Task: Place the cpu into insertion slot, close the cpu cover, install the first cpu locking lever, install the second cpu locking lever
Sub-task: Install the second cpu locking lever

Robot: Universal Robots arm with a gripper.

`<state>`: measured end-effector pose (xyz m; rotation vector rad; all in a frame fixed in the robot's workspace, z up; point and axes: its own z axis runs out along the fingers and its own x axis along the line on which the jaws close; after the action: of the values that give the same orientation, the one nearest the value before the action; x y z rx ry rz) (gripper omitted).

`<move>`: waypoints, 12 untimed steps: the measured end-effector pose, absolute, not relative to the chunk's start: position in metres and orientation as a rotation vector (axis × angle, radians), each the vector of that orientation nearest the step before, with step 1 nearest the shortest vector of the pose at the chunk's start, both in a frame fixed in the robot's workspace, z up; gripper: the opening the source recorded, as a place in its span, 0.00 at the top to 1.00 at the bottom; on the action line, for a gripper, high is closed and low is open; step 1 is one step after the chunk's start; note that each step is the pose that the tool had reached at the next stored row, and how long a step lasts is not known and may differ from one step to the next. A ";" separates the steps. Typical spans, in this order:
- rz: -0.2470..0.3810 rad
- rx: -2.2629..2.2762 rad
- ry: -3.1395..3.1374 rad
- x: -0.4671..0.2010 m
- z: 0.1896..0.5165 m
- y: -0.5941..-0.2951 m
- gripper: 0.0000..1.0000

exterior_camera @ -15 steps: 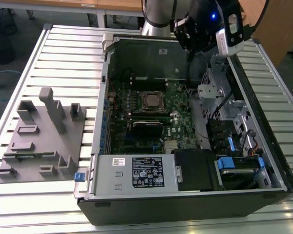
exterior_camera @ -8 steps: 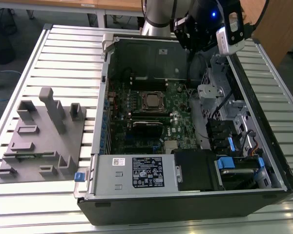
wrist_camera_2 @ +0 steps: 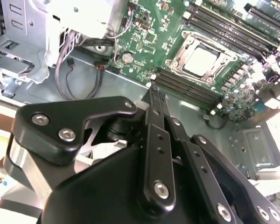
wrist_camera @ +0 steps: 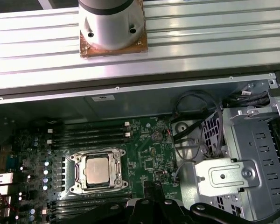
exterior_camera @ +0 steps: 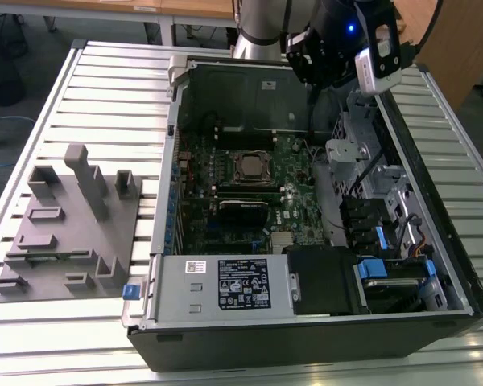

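A: Where's the cpu (wrist_camera: 96,169)?

B: Seated in the insertion slot (wrist_camera: 99,172) on the green board (wrist_camera: 149,149), with the cpu cover (wrist_camera: 99,155) lying flat around it as a silver frame, the chip's dull metal top showing through the window. It's square, so no long axis to speak of (the memory slots (wrist_camera: 91,133) on two sides of it are the long things).

A: And the end effector?

B: The end effector (wrist_camera_2: 157,93) is well clear of the socket, empty, its two black fingers pressed together at the tips. In the second wrist view the tips hang over the bare grey chassis floor just off the board's edge, and the socket lies beyond a bank of memory slots from there.

A: From outside?

B: In the exterior view the cpu (exterior_camera: 251,166) sits mid-board inside the open case (exterior_camera: 306,338) on the slatted worktop (exterior_camera: 113,88); the arm's head is up at the case's far corner, toward that view's right.
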<state>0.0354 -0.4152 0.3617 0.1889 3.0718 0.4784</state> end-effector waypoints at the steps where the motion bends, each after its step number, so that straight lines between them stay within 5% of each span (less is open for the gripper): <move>1: 0.471 0.190 3.073 0.035 0.361 -0.415 0.90; 12: 0.384 0.191 3.082 0.035 0.358 -0.415 0.90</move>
<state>0.0351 -0.4152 0.3583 0.1908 3.0816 0.3840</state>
